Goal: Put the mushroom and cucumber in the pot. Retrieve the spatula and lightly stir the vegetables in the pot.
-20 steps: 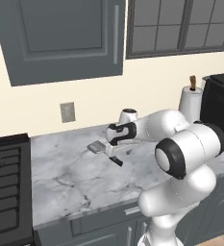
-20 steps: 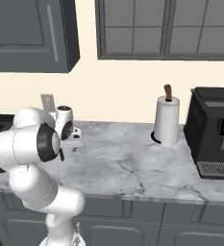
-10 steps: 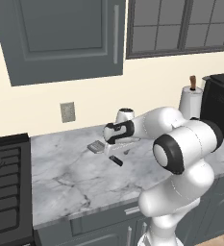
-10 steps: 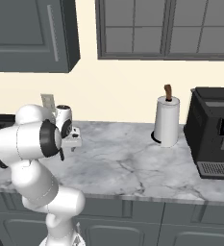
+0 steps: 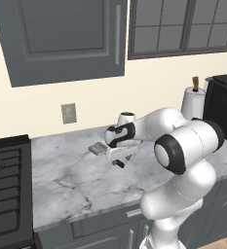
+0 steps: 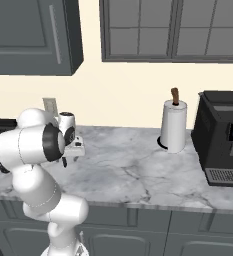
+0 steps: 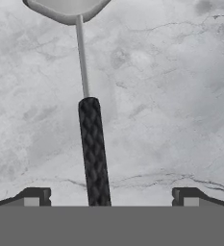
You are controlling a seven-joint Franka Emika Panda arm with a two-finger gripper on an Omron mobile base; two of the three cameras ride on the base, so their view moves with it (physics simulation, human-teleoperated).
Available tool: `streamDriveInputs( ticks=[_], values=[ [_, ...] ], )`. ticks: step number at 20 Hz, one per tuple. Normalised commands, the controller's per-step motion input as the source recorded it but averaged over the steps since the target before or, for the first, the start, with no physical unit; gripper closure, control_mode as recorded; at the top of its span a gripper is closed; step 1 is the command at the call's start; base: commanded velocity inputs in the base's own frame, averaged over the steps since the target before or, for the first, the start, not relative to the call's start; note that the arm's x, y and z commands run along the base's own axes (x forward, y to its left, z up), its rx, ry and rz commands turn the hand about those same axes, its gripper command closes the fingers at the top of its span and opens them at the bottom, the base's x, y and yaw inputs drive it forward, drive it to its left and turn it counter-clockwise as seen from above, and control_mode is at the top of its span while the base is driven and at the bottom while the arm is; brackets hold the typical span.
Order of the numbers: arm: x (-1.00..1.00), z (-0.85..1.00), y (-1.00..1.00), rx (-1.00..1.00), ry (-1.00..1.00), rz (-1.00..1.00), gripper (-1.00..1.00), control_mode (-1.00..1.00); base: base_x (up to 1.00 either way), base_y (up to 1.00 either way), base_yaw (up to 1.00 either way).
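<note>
Cream wall [image 5: 61, 92], grey cabs [image 5: 61, 39], dark window [image 6: 173, 30], marble counter [image 6: 138, 175]

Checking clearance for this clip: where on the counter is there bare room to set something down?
The marble counter is bare between the stove and the spatula, and between the arm and the paper towel roll. It is crowded at the spatula, under the open gripper, and beside the coffee machine.

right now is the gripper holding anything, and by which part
Nothing is held. The gripper is open, its fingertips on either side of the spatula handle, not touching it.
</note>
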Motion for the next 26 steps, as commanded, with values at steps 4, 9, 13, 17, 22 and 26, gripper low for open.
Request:
streamDriveInputs(
  ticks=[4,9,13,17,22,26],
  values=[
    [-0.04,0.00,0.00,0.00,0.00,0.00,-1.00,-1.00,0.00,0.00,0.00],
    [-0.25,0.00,0.00,0.00,0.00,0.00,-1.00,-1.00,0.00,0.00,0.00],
    [0.01,0.00,0.03,0.00,0.00,0.00,-1.00,-1.00,0.00,0.00,0.00],
    [0.31,-0.03,0.01,0.00,0.01,0.00,-1.00,-1.00,0.00,0.00,0.00],
    [0.21,-0.15,0.05,0.00,0.04,0.00,-1.00,-1.00,0.00,0.00,0.00],
    [-0.01,-0.21,0.17,0.00,0.01,0.00,-1.00,-1.00,0.00,0.00,0.00]
  ],
)
